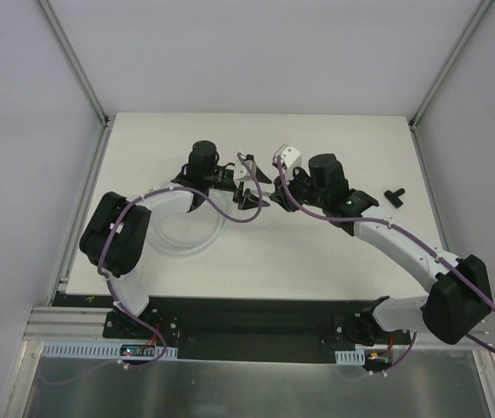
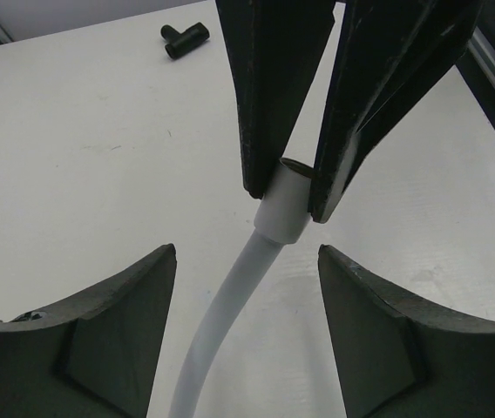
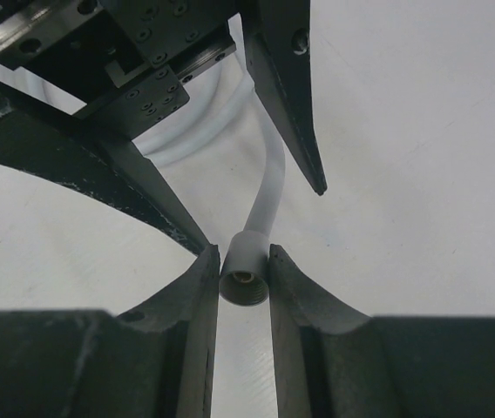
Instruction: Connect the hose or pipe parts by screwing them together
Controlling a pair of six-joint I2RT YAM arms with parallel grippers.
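Note:
The white hose rises from a loop on the table to its threaded end fitting. My right gripper is shut on that fitting, which points its open threaded mouth toward the right wrist camera. In the left wrist view the same fitting sits pinched between the right fingers. My left gripper is open, a finger on each side of the hose just below the fitting, touching neither side. The black T-shaped connector lies alone on the table to the right.
The white table is bounded by metal frame rails at left and right. Purple cables run along both arms. The two grippers meet close together at the table's centre back.

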